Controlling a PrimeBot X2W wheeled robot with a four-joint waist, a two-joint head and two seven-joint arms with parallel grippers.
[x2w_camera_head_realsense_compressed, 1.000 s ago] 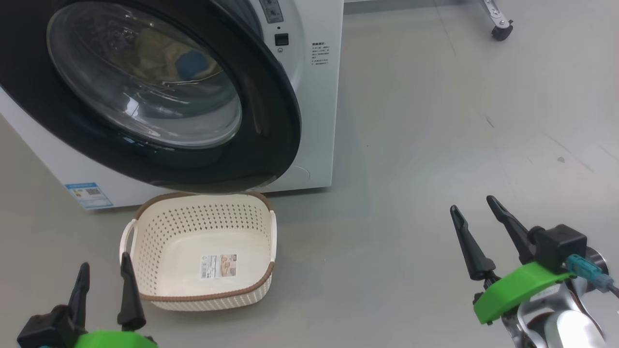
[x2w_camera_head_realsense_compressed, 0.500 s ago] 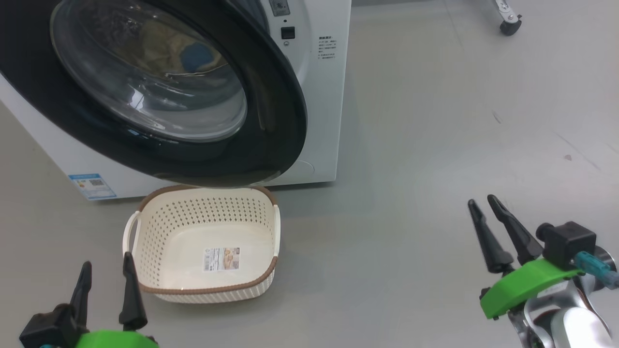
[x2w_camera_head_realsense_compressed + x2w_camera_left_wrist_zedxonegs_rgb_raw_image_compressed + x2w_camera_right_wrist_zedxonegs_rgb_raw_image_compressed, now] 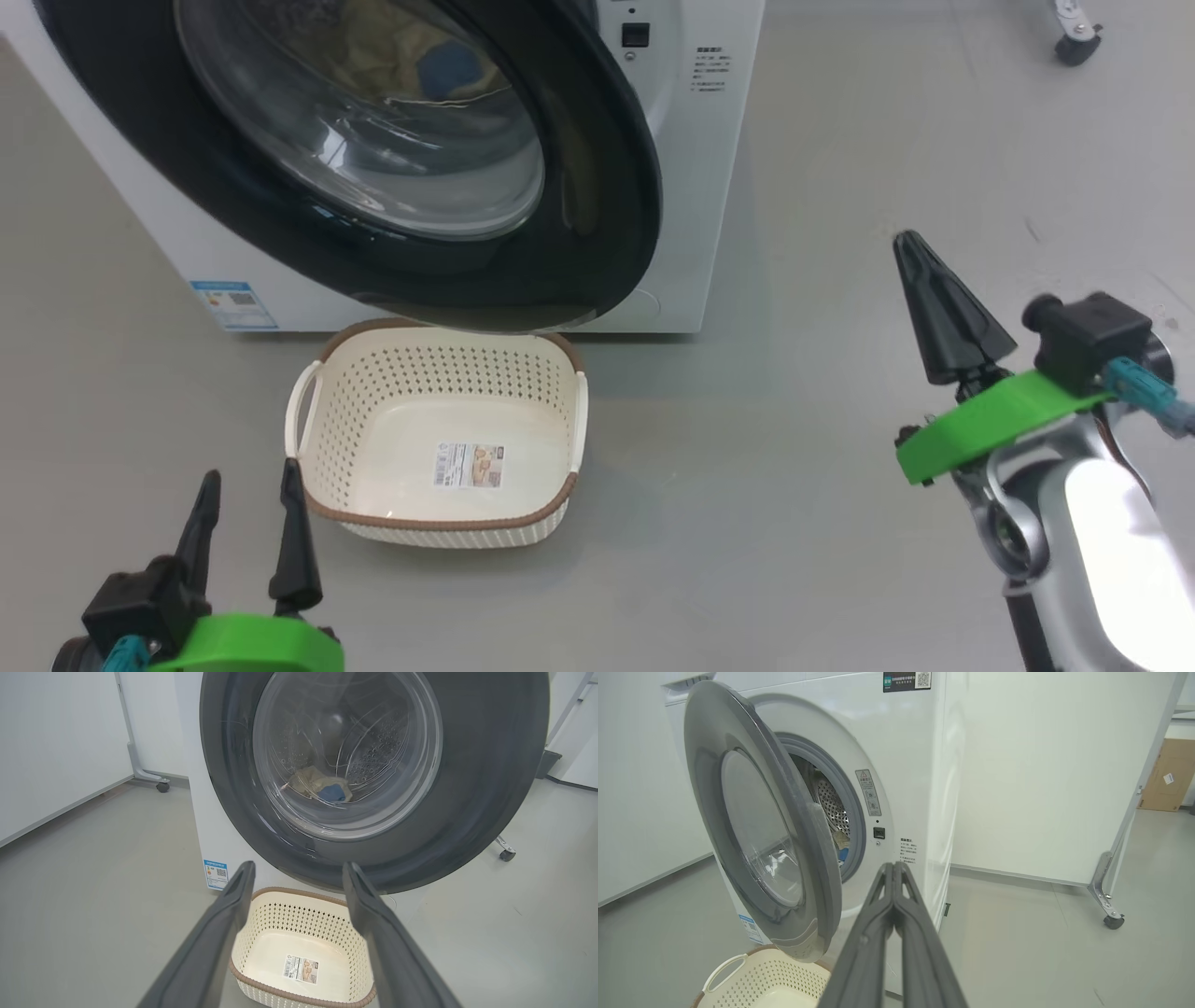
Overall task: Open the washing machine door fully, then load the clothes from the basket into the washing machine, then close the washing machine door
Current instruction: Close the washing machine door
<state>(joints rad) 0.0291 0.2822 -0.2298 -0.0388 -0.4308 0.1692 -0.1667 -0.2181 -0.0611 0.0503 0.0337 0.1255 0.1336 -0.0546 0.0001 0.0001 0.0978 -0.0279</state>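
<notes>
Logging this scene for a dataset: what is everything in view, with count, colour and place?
washing machine: one, white, on the grey floor
washing machine door: one, glossy black with clear glass, ajar above the basket's far rim
clothes: one, pale yellow and blue, inside the drum
basket: one, cream with brown rim, before the machine, holding no clothes
label sticker: one, white, on the basket's floor
energy sticker: one, blue, machine's lower front
casters: at least two, dark, either side of the machine
cardboard box: one, brown, far right background
left gripper: one, black fingers, open, beside the basket
right gripper: one, black fingers, shut on nothing, over bare floor
</notes>
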